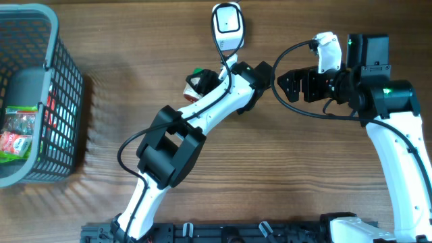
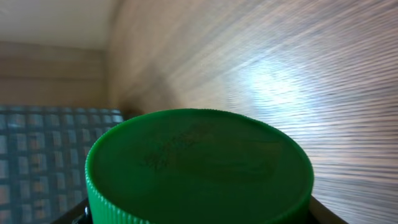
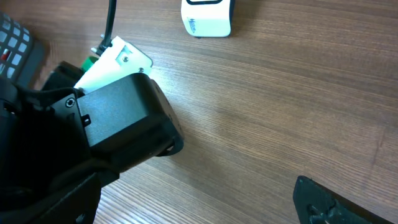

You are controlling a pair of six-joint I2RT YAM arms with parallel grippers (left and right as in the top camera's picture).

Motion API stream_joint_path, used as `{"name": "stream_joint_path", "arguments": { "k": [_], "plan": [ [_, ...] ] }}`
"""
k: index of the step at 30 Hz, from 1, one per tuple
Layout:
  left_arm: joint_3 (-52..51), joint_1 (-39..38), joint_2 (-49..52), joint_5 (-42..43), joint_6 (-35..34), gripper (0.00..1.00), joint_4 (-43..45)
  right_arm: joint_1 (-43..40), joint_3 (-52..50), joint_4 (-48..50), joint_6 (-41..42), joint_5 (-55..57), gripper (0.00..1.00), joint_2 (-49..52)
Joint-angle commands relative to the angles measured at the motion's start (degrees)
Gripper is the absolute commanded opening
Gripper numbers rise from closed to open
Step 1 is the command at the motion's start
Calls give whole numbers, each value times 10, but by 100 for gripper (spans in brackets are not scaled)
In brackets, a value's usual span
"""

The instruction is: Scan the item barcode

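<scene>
The item (image 1: 194,86) is a small container with a red and white body and a green ribbed cap (image 2: 199,165). My left gripper (image 1: 204,81) is shut on it just below the white barcode scanner (image 1: 227,25), and the cap fills the left wrist view between the jaws. No barcode shows in any view. My right gripper (image 1: 282,84) stands open to the right of the left wrist, with nothing between its fingers. In the right wrist view the scanner (image 3: 207,17) sits at the top, the left arm's black housing (image 3: 124,121) is at left, and one right finger (image 3: 329,205) shows at bottom right.
A grey mesh basket (image 1: 66,101) with several packaged goods stands at the table's left edge, and it also shows in the left wrist view as a grey mesh basket (image 2: 37,155). A black cable (image 1: 223,50) runs from the left wrist camera along the left arm.
</scene>
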Motion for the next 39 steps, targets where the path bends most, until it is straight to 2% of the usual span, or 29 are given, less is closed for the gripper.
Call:
{"name": "stream_joint_path", "arguments": {
  "k": [1, 6, 9, 11, 13, 16, 17, 20, 23, 25, 28, 32, 33, 34, 37, 39],
  "plan": [
    [14, 0, -31, -87, 33, 33, 6, 2, 11, 1, 2, -13, 100, 1],
    [16, -19, -35, -95, 33, 31, 0, 2, 11, 1, 2, -13, 100, 1],
    [16, -29, -35, -133, 57, 30, 14, 2, 11, 1, 2, -13, 100, 1],
    [16, -47, -37, -92, 56, 29, 16, 2, 11, 1, 2, -13, 100, 1],
    [16, -46, -37, -98, 55, 30, 31, 2, 11, 1, 2, -13, 100, 1],
    [16, -45, -38, 32, 32, 29, 40, 2, 11, 1, 2, -13, 100, 1],
    [16, -44, -36, 114, 31, 29, 40, 2, 11, 1, 2, -13, 100, 1],
    [11, -36, -36, 243, 17, 29, 46, 2, 11, 1, 2, -13, 100, 1],
    [10, -34, -36, 295, -21, 29, 46, 2, 11, 1, 2, -13, 100, 1],
    [5, -37, -36, 318, -22, 29, 48, 2, 11, 1, 2, -13, 100, 1],
    [-27, -48, -35, 320, -24, 30, 78, 2, 11, 1, 2, -13, 100, 1],
    [-80, -45, -35, 317, -24, 47, 141, 2, 11, 1, 2, -13, 100, 1],
    [-80, -41, -35, 317, -22, 61, 145, 2, 11, 1, 2, -13, 100, 1],
    [-79, -36, -35, 318, -19, 85, 148, 2, 11, 1, 2, -13, 100, 1],
    [-76, -20, -43, 333, -17, 99, 148, 2, 11, 1, 2, -13, 100, 1],
    [-70, -8, -57, 365, -17, 100, 149, 2, 11, 1, 2, -13, 100, 1]
  ]
}}
